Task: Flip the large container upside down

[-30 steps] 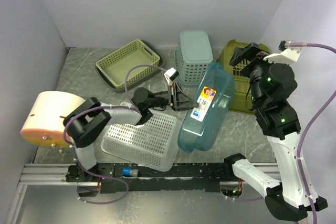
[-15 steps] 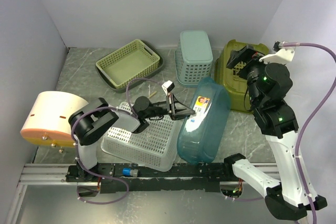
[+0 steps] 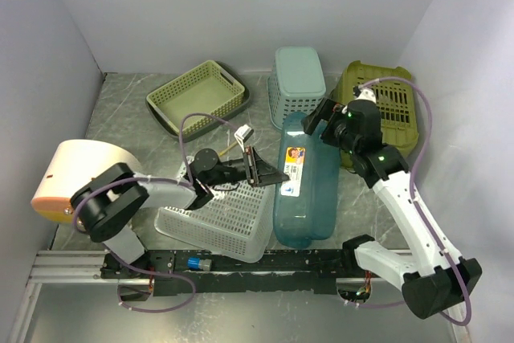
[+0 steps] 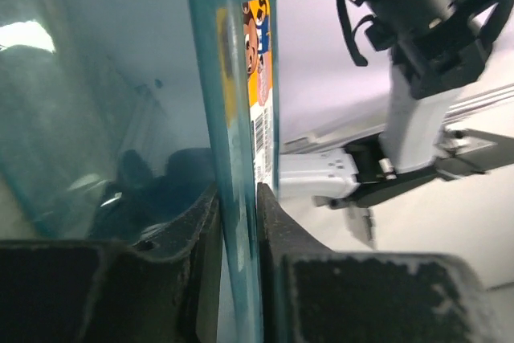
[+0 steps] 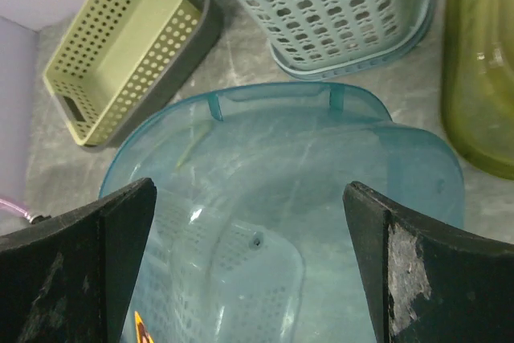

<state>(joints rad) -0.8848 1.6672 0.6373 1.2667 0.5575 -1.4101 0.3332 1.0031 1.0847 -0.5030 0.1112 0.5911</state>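
Note:
The large container [image 3: 309,190] is a see-through blue tub, tipped over in mid-table with its labelled long wall facing up and left. My left gripper [image 3: 275,176] reaches in from the left and is shut on that wall near the sticker. In the left wrist view both fingers [image 4: 277,222] press the blue wall [image 4: 229,118]. My right gripper [image 3: 325,120] hovers open over the tub's far end. In the right wrist view its fingers [image 5: 120,230] stand wide apart above the tub [image 5: 321,166], touching nothing.
A white perforated basket [image 3: 217,214] lies under my left arm, against the tub. At the back stand an olive tray [image 3: 197,95], an upturned teal basket [image 3: 299,78] and an olive-green basket [image 3: 389,106]. A pale drum [image 3: 76,178] sits at the left edge.
The tub has swung over from leaning right to running nearly straight front to back, still held by my left gripper. My right arm has come down and left to the tub's far end.

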